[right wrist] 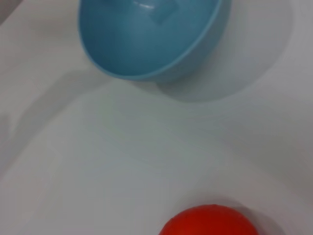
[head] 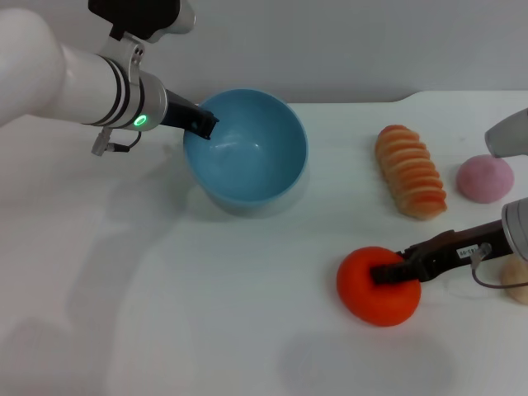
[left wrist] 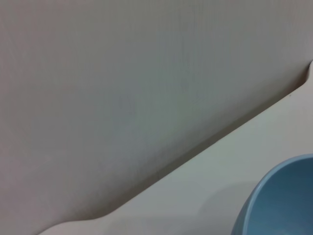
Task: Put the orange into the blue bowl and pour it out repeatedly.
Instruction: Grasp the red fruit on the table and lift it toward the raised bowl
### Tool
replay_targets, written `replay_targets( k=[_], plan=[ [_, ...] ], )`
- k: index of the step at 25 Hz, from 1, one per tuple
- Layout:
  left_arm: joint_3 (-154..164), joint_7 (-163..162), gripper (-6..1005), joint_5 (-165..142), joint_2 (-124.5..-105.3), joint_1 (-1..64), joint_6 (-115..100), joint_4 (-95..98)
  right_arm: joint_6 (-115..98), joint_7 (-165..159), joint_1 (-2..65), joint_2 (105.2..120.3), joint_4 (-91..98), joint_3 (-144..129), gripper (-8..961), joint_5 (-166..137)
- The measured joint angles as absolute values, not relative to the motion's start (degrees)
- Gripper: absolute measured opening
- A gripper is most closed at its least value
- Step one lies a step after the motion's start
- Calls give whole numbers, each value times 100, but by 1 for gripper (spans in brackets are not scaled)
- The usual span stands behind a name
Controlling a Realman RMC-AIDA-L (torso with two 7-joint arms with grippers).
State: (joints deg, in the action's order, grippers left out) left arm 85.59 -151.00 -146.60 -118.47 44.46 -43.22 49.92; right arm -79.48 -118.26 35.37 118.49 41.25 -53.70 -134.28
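The blue bowl is at the back middle of the white table, tipped so its mouth faces up and forward, with nothing inside. My left gripper is shut on the bowl's left rim, one dark finger reaching inside the wall. The bowl's edge also shows in the left wrist view, and part of the bowl in the right wrist view. The orange is at the front right, well apart from the bowl. My right gripper comes in from the right and is closing on it, its black finger lying across the top. The orange also shows close up.
A ridged pale-orange loaf lies at the back right, with a pink round bun beyond it. A small tan ball sits at the right edge beside my right arm. The table's back edge steps near the far right.
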Motion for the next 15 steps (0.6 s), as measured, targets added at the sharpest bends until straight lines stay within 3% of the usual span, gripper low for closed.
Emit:
replay_targets(
  k=[1,12,15],
  plan=[
    [8560,-15100,-1,-14660,-11847,4446,-4322,4992,-7948,-11804,3529,11849,4131,-5370,425,-13393],
    [8560,-15099,-2,-14687,-11840,4452,-4324,4983,-8094,-10662,3332,11834,4416,-5330,288,-12288],
    [8561,-15094,-1,-14701,-11836,4477,-4370,4983,-8387,-10702,3274,11826,5054,-5293,153,-12001]
  ],
)
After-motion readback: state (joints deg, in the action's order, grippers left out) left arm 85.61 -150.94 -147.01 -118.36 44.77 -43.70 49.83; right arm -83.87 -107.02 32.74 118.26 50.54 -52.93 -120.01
